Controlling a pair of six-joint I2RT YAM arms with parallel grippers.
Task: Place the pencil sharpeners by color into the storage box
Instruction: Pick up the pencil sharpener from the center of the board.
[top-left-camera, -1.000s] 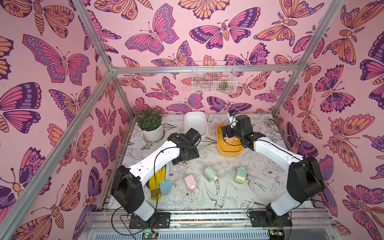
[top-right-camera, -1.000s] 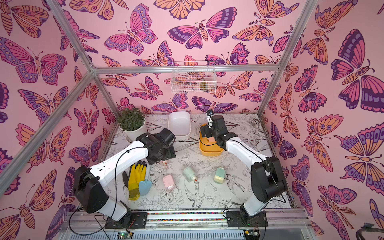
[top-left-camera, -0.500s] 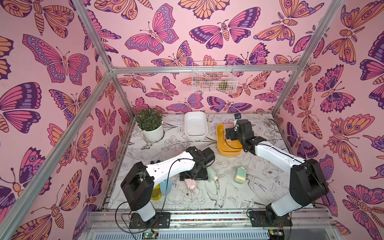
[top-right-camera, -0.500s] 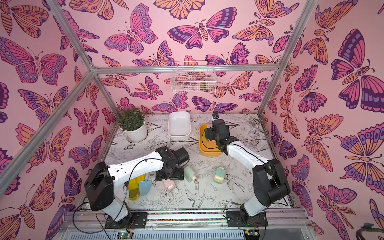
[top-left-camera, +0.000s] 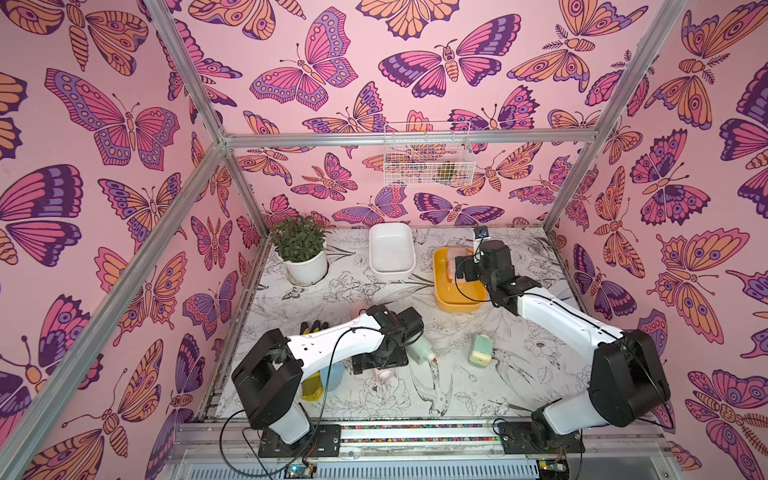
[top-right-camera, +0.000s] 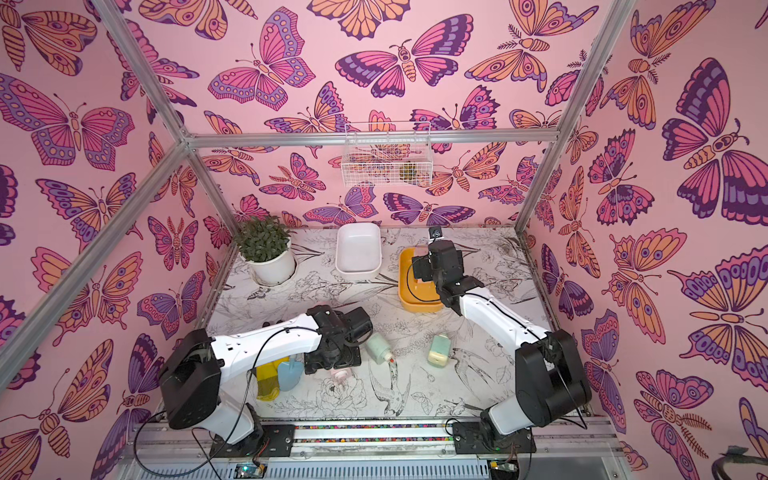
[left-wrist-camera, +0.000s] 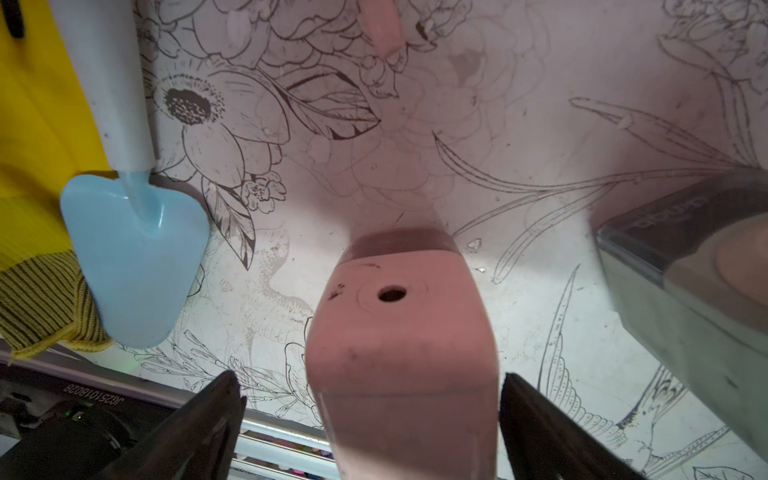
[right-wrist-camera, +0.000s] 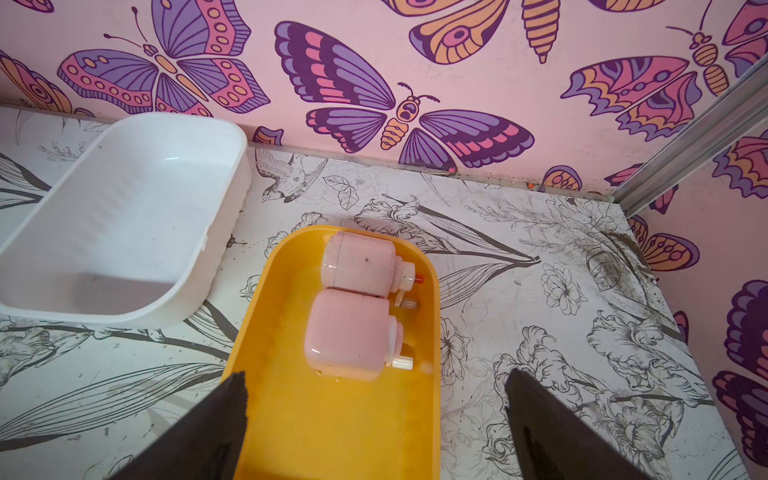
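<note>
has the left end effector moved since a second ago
Yes. The left end effector came away from the potted plant toward the near table edge, now open astride a pink sharpener.

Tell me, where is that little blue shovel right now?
In both top views the blue shovel lies near the table's front edge on the robot's left side, against the yellow glove and just beside the left gripper, which hangs open around a pink sharpener.

Your left arm has swung from the middle of the desk down toward the front, and the left gripper (left-wrist-camera: 370, 399) now straddles the pale pink plastic pencil sharpener (left-wrist-camera: 401, 332), fingers (left-wrist-camera: 216, 411) spread either side. Your right gripper (right-wrist-camera: 374, 399) has pulled back slightly over the yellow oval plastic tray (right-wrist-camera: 332, 415).
</note>
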